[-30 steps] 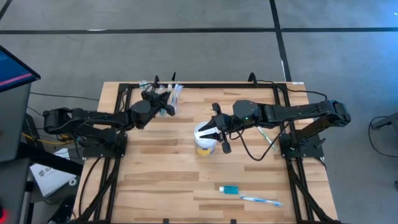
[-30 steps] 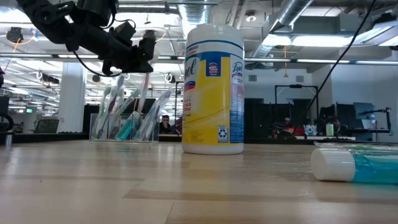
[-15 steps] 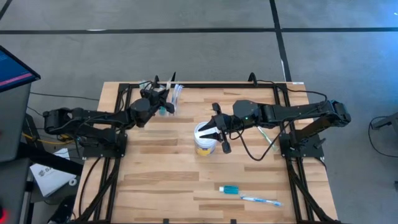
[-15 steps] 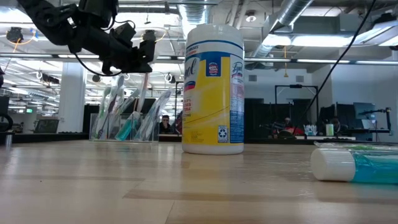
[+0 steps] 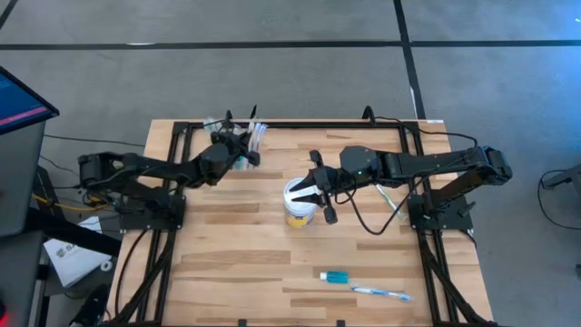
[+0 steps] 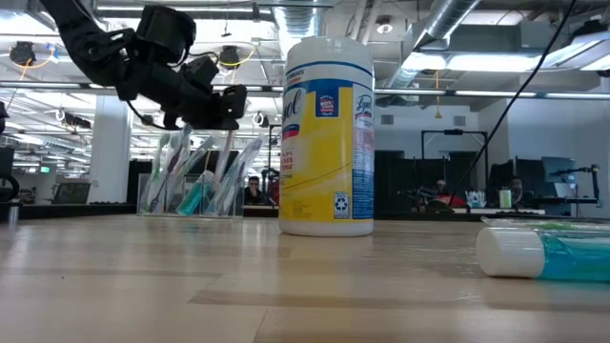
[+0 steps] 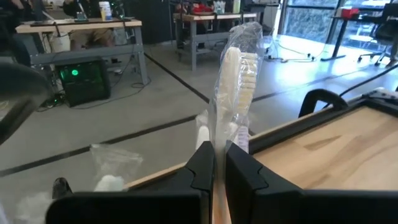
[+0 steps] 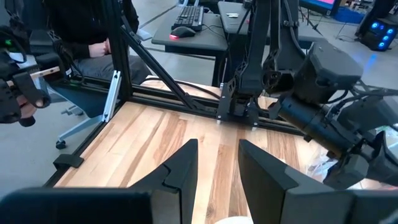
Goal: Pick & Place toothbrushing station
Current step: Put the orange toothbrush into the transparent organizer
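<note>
The small see-through plastic organiser stand (image 5: 238, 136), the toothbrushing station, stood near the far edge of the light wooden slatted table (image 5: 236, 254), left of centre in the high view. In the low view the stand (image 6: 195, 181) held several wrapped toothbrushes leaning in its narrow upright cups.

The left gripper (image 5: 234, 145) was positioned directly over the stand, raised above the table surface as the low view (image 6: 224, 100) showed. Its fingers (image 7: 202, 165) were pressed together on a white toothbrush in a clear wrapper (image 7: 236, 81), which stood upright between them.

The right gripper (image 5: 318, 193) was positioned at the middle of the table, at the round white-topped tub with a yellow band (image 5: 300, 203). Its two dark fingers (image 8: 183, 165) stood apart with a clear gap between them; whether they touched the tub could not be told. In the low view the tub (image 6: 327, 138) stood upright on the table, to the right of the stand.

A teal tube with a white cap (image 5: 335, 276) lay near the table's front edge, with a wrapped toothbrush (image 5: 381, 292) just beside it. Another wrapped toothbrush (image 5: 390, 202) lay near the right edge, under the right arm
</note>
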Robot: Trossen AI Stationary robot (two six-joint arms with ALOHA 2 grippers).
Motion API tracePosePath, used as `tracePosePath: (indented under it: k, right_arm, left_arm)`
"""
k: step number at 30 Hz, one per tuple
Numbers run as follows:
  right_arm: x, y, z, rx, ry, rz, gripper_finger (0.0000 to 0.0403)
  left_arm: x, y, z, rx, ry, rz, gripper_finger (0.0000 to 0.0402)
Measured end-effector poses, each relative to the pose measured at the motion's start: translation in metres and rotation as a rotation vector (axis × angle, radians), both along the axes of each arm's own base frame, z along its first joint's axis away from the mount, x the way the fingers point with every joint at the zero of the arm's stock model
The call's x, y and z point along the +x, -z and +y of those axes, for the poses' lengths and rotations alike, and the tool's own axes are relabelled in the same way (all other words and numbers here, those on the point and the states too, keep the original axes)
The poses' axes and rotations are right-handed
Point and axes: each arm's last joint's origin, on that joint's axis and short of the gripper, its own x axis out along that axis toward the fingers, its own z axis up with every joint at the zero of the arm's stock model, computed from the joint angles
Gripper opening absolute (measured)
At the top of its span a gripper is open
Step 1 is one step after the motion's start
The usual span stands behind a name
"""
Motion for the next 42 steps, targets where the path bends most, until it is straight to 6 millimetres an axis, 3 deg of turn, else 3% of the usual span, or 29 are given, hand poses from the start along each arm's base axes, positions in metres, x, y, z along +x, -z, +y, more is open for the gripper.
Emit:
tracePosePath:
  k: [17,26,42]
  right_arm:
    - [0.0,0.001,0.0,-0.014,-0.004,0.006,0.0105]
    - [0.0,0.001,0.0,-0.014,-0.004,0.006,0.0105]
    - [0.0,0.001,0.0,-0.013,-0.004,0.006,0.0105]
  left_arm:
    - [0.002,0.009,0.0,-0.017,0.0,0.037,0.0008]
    - [-0.011,0.027,-0.003,-0.083,-0.021,0.019,0.0008]
    - [-0.01,0.029,-0.004,-0.091,0.006,0.021,0.0029]
